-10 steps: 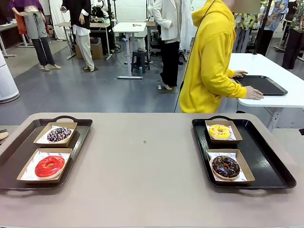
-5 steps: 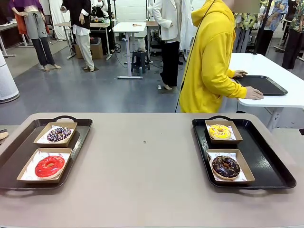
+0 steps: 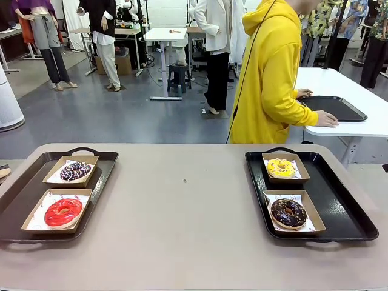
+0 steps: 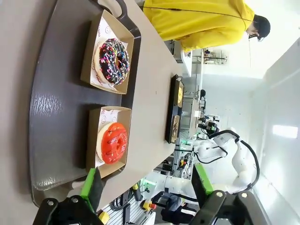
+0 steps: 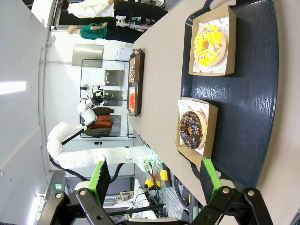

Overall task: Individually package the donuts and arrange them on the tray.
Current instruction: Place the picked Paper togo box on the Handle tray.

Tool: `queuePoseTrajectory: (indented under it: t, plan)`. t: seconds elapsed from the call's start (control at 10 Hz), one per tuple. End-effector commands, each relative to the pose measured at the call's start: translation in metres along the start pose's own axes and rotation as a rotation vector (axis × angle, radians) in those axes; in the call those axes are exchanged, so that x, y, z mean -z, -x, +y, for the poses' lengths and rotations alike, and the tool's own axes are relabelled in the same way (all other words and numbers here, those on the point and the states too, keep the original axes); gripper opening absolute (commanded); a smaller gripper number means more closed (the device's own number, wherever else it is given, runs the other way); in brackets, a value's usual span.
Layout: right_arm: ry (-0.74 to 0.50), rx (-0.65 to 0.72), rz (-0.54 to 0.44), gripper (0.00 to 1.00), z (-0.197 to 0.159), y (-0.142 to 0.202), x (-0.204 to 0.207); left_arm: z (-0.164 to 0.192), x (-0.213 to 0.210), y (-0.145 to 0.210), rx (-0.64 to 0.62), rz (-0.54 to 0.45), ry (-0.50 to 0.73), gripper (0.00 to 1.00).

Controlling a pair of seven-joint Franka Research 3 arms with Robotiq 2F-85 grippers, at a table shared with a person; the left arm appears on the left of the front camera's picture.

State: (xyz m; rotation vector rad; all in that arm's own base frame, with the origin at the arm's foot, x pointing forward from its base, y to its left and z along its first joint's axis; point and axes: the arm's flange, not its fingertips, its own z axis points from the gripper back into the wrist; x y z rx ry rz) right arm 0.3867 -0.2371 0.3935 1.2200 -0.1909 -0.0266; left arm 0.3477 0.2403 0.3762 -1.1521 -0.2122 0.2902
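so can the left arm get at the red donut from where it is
Probably yes. In the left wrist view the left gripper is open, with the red donut uncovered in its open box just ahead. Nothing lies between them, and the person is turned toward another table.

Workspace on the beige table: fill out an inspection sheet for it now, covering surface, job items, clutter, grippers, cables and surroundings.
Surface: beige table carrying two black plastic trays, left tray and right tray.
Job's things: all four donuts sit in open cardboard boxes. Left tray: purple-white sprinkled donut far, glossy red donut near. Right tray: yellow iced donut far, dark chocolate sprinkled donut near.
Clutter: one small dark speck mid-table.
Grippers: left gripper open, holding nothing; right gripper open, holding nothing; both off the trays.
Cables: nothing seen on the table.
Surroundings: person in yellow hoodie turned away, hands at another black tray on a white table.
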Motion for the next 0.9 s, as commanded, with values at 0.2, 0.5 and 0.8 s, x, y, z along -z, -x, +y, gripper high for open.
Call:
queuePoseTrajectory:
  t: [0.2, 0.5, 0.8]
  plan:
    - [0.0, 0.002, 0.002, 1.0, 0.0017, 0.0021, 0.0016, -0.0002, -0.0008, 0.0016, 0.002, 0.004, 0.01, 1.0]
    - [0.0, 0.002, 0.002, 1.0, 0.0017, 0.0021, 0.0016, -0.0002, -0.0008, 0.0016, 0.002, 0.004, 0.01, 1.0]
    - [0.0, 0.002, 0.002, 1.0, 0.0017, 0.0021, 0.0016, -0.0002, -0.0008, 0.0016, 0.002, 0.004, 0.01, 1.0]
